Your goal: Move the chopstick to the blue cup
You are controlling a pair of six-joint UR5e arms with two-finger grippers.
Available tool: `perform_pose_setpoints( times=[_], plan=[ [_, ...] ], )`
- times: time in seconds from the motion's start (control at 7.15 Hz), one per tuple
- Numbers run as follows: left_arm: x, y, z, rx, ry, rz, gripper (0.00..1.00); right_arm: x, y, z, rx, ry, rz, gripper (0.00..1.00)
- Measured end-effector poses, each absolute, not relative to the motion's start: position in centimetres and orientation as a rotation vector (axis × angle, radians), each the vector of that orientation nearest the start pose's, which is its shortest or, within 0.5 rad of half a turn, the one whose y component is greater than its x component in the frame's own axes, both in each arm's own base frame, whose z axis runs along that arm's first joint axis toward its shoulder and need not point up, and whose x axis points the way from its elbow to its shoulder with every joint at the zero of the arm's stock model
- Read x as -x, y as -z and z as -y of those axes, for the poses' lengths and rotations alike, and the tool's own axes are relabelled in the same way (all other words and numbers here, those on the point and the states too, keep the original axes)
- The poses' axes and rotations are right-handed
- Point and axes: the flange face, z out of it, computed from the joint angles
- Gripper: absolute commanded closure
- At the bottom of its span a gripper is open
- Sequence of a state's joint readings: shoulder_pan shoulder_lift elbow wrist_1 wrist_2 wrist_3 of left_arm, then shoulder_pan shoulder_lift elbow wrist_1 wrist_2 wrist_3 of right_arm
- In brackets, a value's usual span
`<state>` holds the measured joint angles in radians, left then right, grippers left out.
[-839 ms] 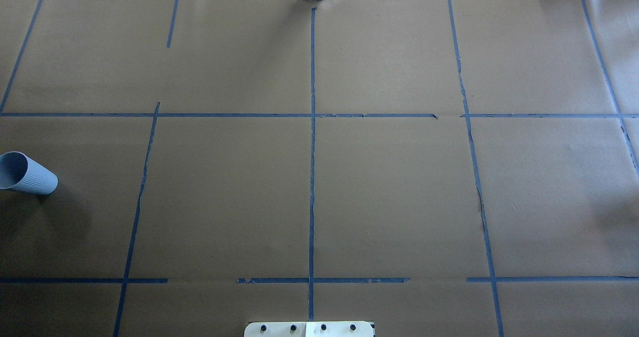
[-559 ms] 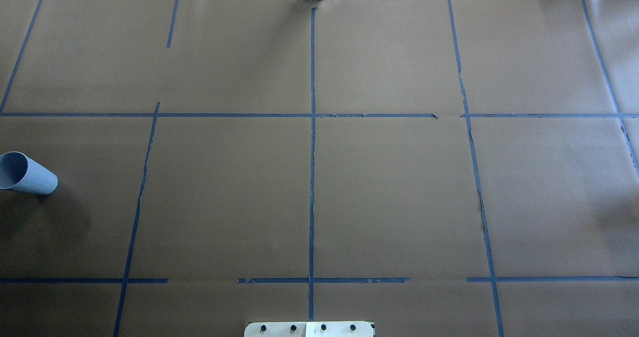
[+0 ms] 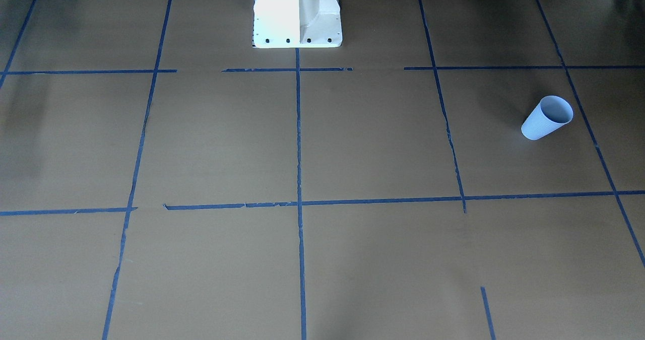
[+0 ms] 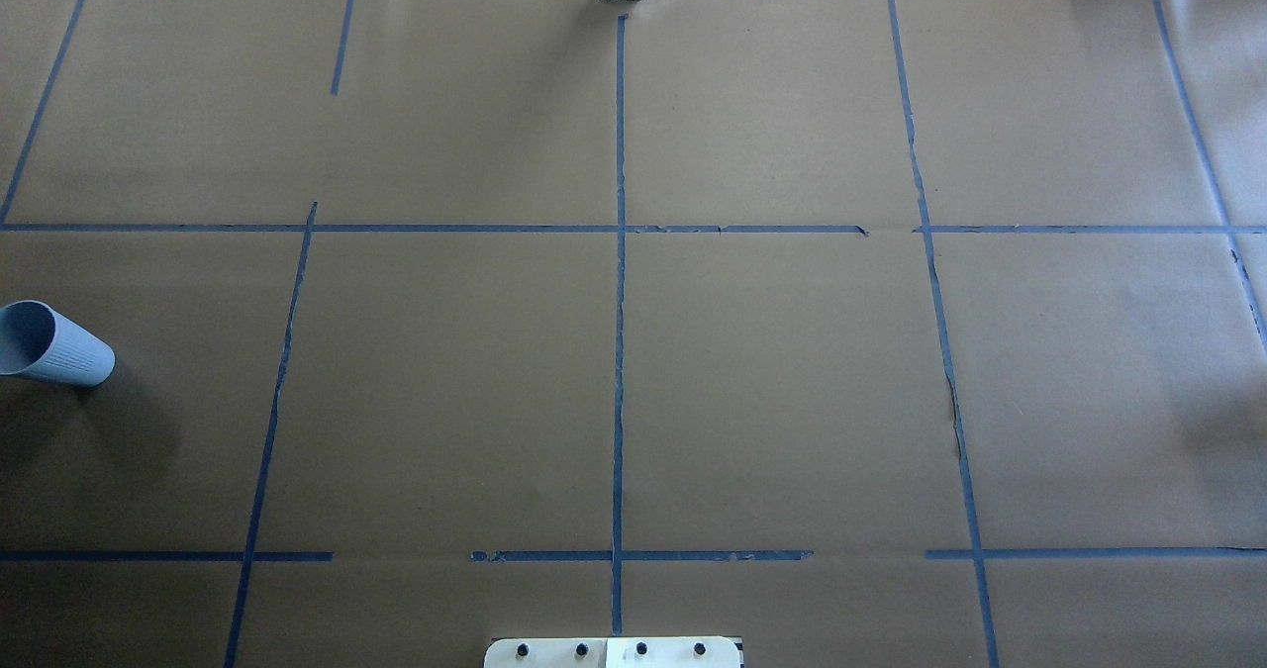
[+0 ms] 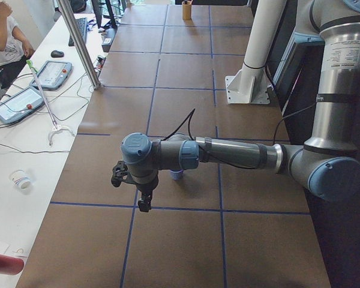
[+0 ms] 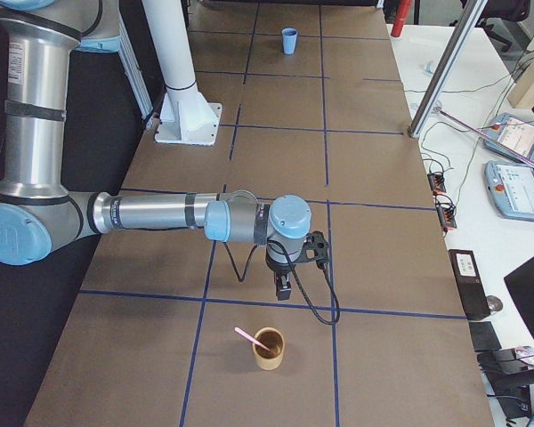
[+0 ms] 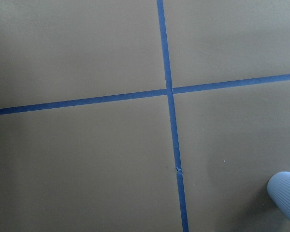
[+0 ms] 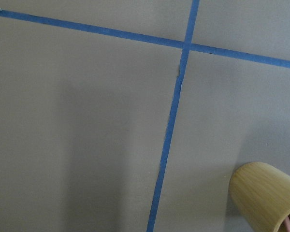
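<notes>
The blue cup [image 4: 54,343] stands upright at the table's left end; it also shows in the front view [image 3: 546,118], the right view [image 6: 289,40] and the left wrist view [image 7: 287,195]. In the left view it [image 5: 176,174] is partly hidden behind my left arm. The pink chopstick [image 6: 247,336] leans in a bamboo cup [image 6: 269,351] at the table's right end. My left gripper [image 5: 144,205] hangs near the blue cup. My right gripper [image 6: 283,290] hangs just short of the bamboo cup. I cannot tell whether either is open or shut.
The bamboo cup also shows in the right wrist view [image 8: 263,193] and far off in the left view [image 5: 186,10]. The white robot base [image 3: 297,12] stands mid-table. Blue tape lines cross the brown paper. Operators' benches with tablets lie along the far edge.
</notes>
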<state>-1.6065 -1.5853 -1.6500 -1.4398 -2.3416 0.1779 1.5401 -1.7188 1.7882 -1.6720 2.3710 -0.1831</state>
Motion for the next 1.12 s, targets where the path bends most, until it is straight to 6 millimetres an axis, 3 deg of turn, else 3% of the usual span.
perform_pose_setpoints(
  times=[0.28,0.42,0.7,0.84,1.12],
  plan=[
    [7.6,-64.1,47.1,-0.089,-0.150,-0.777,0.00,-4.8,-62.8,42.7,-0.032,0.189,0.806,0.00],
    [6.2,-63.9,47.2,-0.123,-0.157,-0.793,0.00,-4.8,-62.8,42.7,-0.031,0.188,0.807,0.00],
    [-1.3,-62.4,48.1,-0.067,-0.079,-0.846,0.00,-4.8,-62.9,42.7,-0.028,0.185,0.809,0.00],
    [-4.1,-61.8,48.1,-0.043,-0.043,-0.866,0.00,-4.8,-62.9,42.7,-0.027,0.184,0.814,0.00],
    [-6.8,-62.3,46.0,-0.031,-0.020,-0.892,0.00,-4.7,-62.9,42.6,-0.026,0.183,0.822,0.00]
  ],
)
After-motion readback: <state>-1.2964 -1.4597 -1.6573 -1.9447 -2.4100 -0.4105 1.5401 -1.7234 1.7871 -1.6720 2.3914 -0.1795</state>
